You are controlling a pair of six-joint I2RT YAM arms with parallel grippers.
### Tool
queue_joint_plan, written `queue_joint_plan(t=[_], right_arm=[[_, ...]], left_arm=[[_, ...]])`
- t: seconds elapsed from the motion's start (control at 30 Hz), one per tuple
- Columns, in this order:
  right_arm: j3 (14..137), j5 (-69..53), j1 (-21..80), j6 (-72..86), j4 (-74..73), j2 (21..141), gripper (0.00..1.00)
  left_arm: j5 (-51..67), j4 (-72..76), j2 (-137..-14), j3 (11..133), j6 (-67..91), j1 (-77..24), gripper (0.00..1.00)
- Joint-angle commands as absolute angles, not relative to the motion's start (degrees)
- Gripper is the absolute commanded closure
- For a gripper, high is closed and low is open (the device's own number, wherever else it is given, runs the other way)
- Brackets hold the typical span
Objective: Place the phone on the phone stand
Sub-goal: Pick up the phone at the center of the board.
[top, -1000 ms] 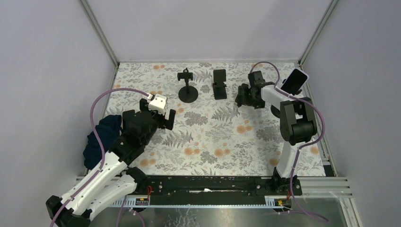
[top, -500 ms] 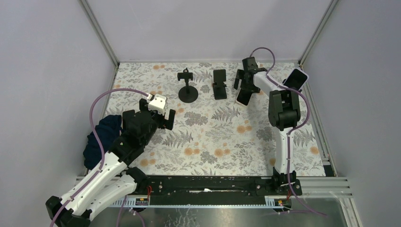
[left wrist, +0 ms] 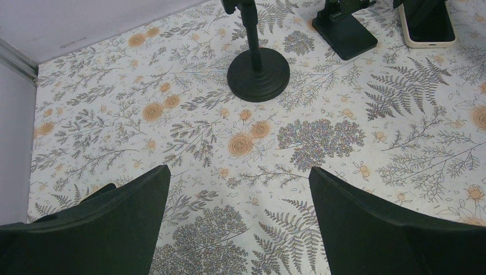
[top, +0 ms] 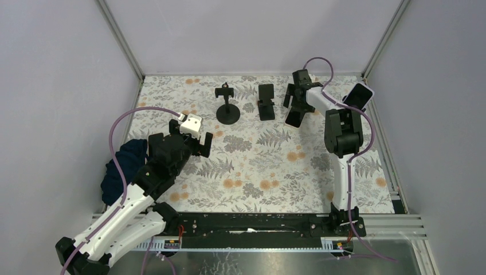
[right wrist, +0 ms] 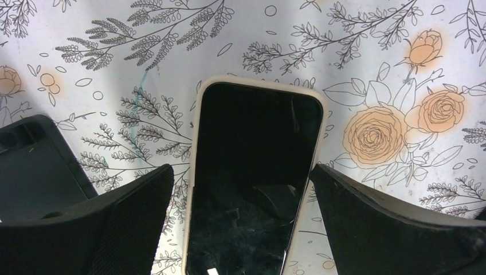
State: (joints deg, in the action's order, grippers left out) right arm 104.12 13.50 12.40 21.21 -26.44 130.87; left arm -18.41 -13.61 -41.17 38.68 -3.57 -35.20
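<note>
Since the phone (right wrist: pixel 252 143) lies flat just right of the phone stand (top: pixel 265 102), between the fingers of the wide-open right gripper (right wrist: pixel 239 172), that claw should sink squarely over its long edges before closing, while the left gripper (left wrist: pixel 238 175) hangs open, well apart from the stand.

Right hand (top: pixel 296 107) hovers over phone (top: pixel 292 119) beside stand (top: pixel 266 102).

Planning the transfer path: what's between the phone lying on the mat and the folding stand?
Only bare floral mat between phone and folding stand, per left wrist and top views.
</note>
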Motion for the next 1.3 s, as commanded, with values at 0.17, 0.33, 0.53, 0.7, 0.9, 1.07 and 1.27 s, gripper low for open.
queue_joint_plan(t=[0.17, 0.33, 0.53, 0.7, 0.9, 1.07, 1.27], right_arm=[[97.97, 16.09, 12.37, 21.04, -28.68, 126.07, 0.0], [97.81, 15.14, 12.48, 20.88, -28.38, 125.5, 0.0], [101.99, 12.15, 12.43, 19.96, -30.72, 129.72, 0.0], [103.59, 11.99, 12.48, 17.86, -32.87, 134.12, 0.0], [102.83, 9.97, 12.39, 16.34, -33.67, 135.22, 0.15], [102.31, 7.33, 12.38, 15.82, -33.53, 135.44, 0.37], [99.88, 5.24, 12.39, 14.38, -30.51, 130.62, 0.5]], left_arm=[[-18.26, -10.46, -41.02, 38.06, -4.31, -34.89, 0.01], [-18.42, -10.48, -40.78, 38.08, -4.3, -34.89, 0.01], [-18.24, -10.59, -40.83, 38.12, -4.3, -34.89, 0.01], [-18.72, -10.55, -40.43, 38.03, -4.35, -34.89, 0.01], [-18.42, -10.55, -40.47, 38.11, -4.39, -34.88, 0.01], [-18.55, -10.56, -40.15, 38.05, -4.38, -34.89, 0.01], [-14.73, -10.38, -41.69, 38.24, -2.52, -34.87, 0.01]])
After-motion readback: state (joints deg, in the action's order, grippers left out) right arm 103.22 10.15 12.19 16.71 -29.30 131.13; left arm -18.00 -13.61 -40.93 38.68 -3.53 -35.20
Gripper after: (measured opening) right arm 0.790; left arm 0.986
